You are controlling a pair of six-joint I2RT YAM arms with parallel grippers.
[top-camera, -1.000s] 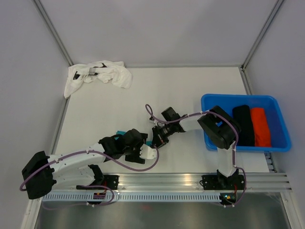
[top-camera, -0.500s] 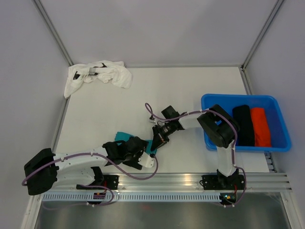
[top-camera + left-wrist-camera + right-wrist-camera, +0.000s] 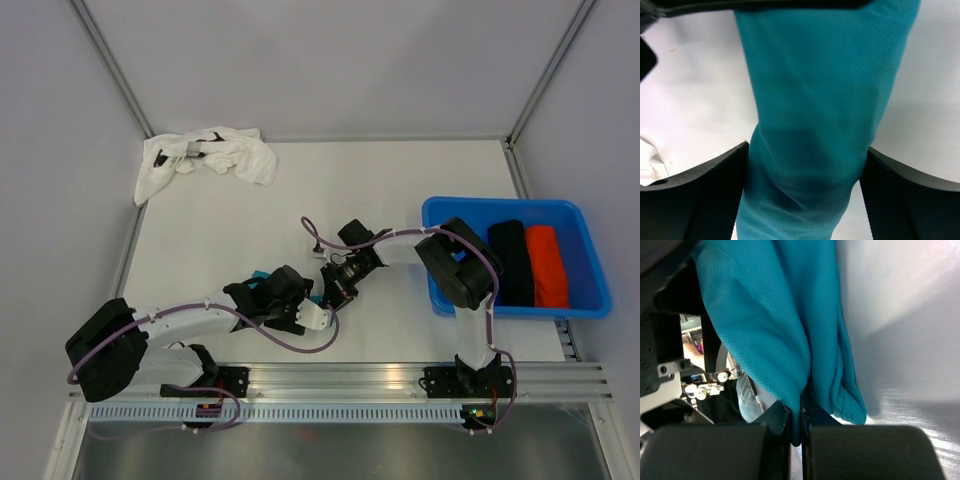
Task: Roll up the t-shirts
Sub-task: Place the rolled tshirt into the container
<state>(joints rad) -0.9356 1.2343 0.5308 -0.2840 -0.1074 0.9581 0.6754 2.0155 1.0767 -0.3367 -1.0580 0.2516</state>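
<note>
The left arm (image 3: 180, 320) lies low from the lower left corner of the top view toward the lower middle. The right arm (image 3: 455, 265) bends its elbow over the left wall of the blue tub (image 3: 500, 204) and reaches left to meet it.

The left gripper (image 3: 805, 150) has its jaws spread wide around the rolled teal t-shirt (image 3: 825, 75). The cloth fills the gap, but I cannot tell whether they squeeze it. The right gripper (image 3: 800, 412) is closed tight, pinching a fold of the same shirt at the bottom middle of its view.

The white t-shirt (image 3: 215, 155) lies crumpled in the upper left corner of the table (image 3: 400, 180). The black t-shirt (image 3: 512, 262) and orange-red t-shirt (image 3: 547, 265) lie rolled side by side in the tub.
</note>
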